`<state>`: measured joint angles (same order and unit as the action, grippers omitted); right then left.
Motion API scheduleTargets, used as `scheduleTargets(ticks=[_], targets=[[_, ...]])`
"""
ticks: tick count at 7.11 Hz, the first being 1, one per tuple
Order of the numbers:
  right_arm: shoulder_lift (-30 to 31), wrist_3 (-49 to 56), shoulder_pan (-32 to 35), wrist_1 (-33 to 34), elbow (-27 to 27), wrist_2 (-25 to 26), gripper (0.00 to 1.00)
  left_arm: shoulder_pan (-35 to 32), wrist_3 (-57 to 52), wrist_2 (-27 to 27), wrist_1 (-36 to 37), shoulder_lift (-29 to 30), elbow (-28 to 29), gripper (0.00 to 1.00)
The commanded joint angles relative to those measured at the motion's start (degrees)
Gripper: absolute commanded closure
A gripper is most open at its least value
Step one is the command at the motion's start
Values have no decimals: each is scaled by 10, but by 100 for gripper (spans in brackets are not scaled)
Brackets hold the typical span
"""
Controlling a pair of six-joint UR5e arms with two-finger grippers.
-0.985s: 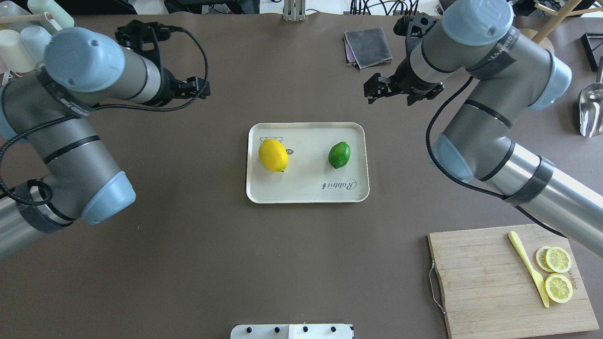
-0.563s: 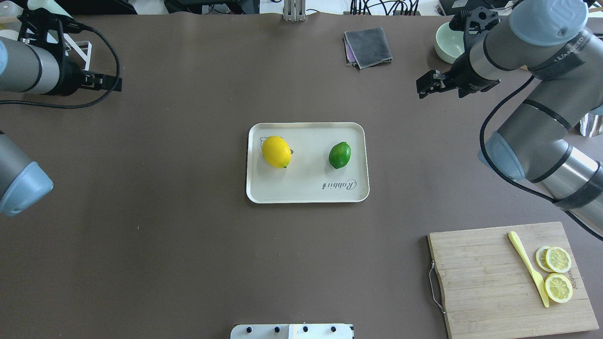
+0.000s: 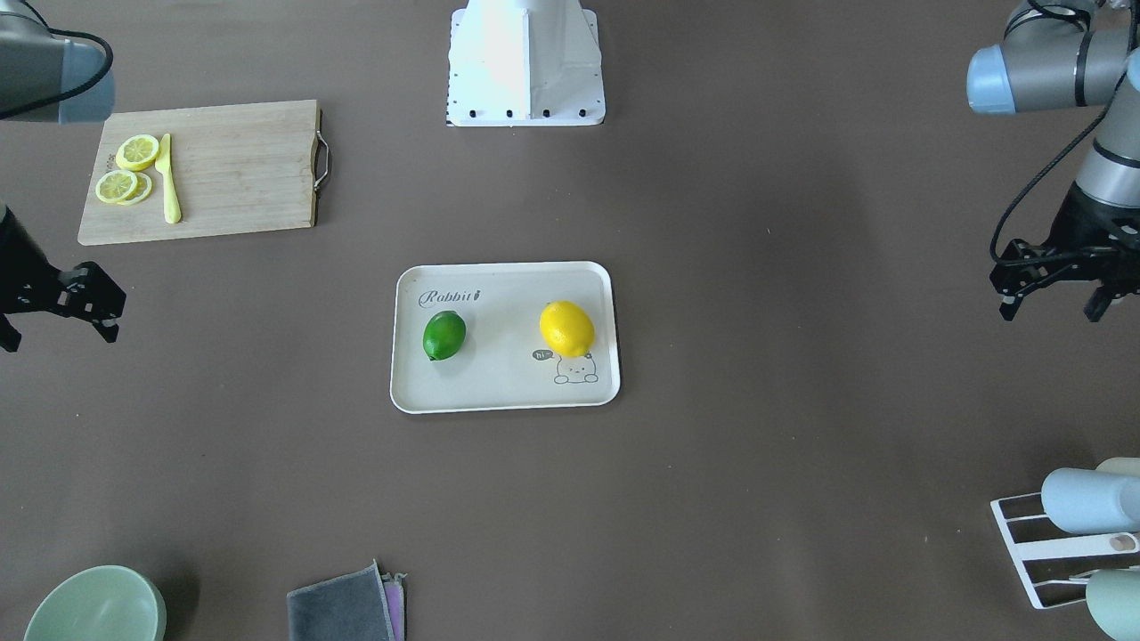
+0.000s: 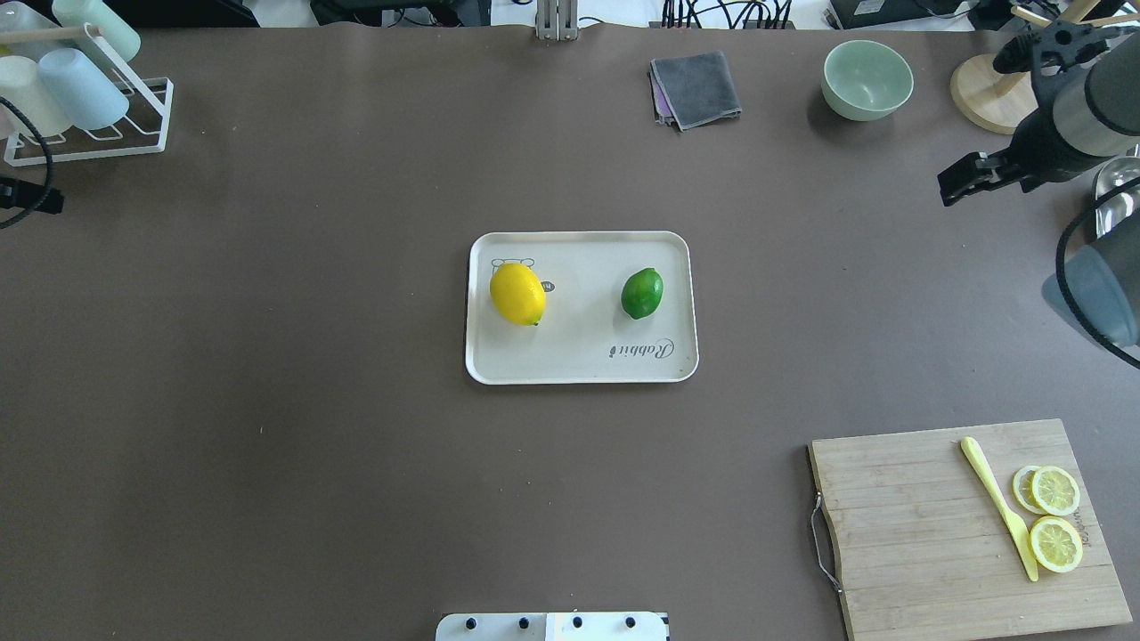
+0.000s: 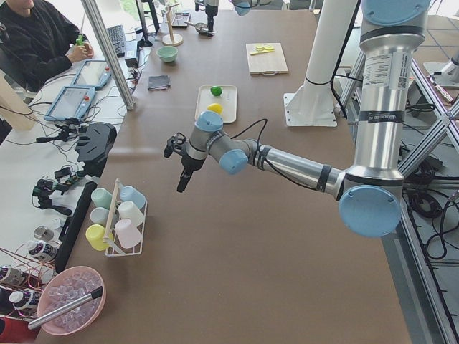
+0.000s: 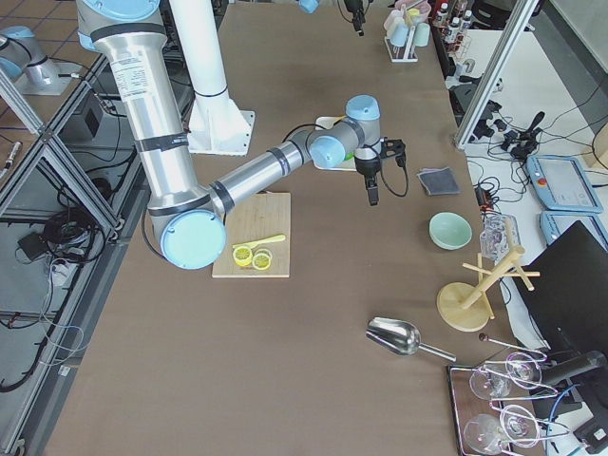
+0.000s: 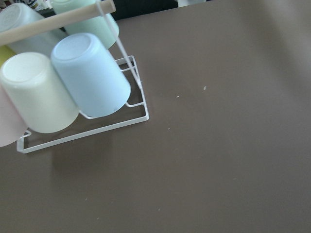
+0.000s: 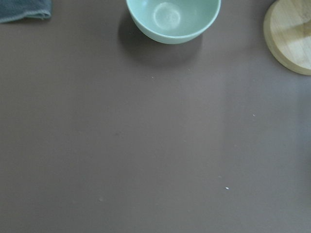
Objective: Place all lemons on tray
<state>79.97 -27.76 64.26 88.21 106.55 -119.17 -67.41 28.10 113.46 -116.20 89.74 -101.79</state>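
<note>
The yellow lemon and the green lemon both lie on the cream tray at the table's middle, yellow on its left half, green on its right. In the front-facing view the yellow lemon and green lemon rest on the same tray. My left gripper is open and empty, far off near the table's left end. My right gripper is open and empty near the right end; it also shows in the overhead view. Neither gripper is near the tray.
A wooden cutting board with lemon slices and a yellow knife lies at front right. A grey cloth, green bowl and wooden stand sit at the back. A cup rack stands back left.
Both arms have swung outward from beside the tray to the table's far left and right sides. The yellow lemon rocked slightly; both lemons stay on the tray.
</note>
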Motion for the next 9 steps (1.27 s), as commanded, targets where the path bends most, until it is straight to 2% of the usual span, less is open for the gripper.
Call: scheduleTargets(ticks=[1,2,3,4,5,7,9], targets=[[109,140,99,42,50,-73,0,-133,-145,138,11,-25,43,2],[154,248,157,45,40,-106,0,-178,-194,185,29,-25,62,2],[186,324,207,45,13,-116,0,-205,-232,192,48,-25,75,2],[197,348,234,40,-38,-148,0,-220,-234,192,72,-25,81,2],[187,345,239,38,-84,-156,0,-229,-234,192,97,-22,79,2],[179,341,239,37,-94,-155,0,-244,-234,192,154,-17,49,2],[169,335,245,39,-81,-152,0,-243,-229,191,156,-16,48,2]])
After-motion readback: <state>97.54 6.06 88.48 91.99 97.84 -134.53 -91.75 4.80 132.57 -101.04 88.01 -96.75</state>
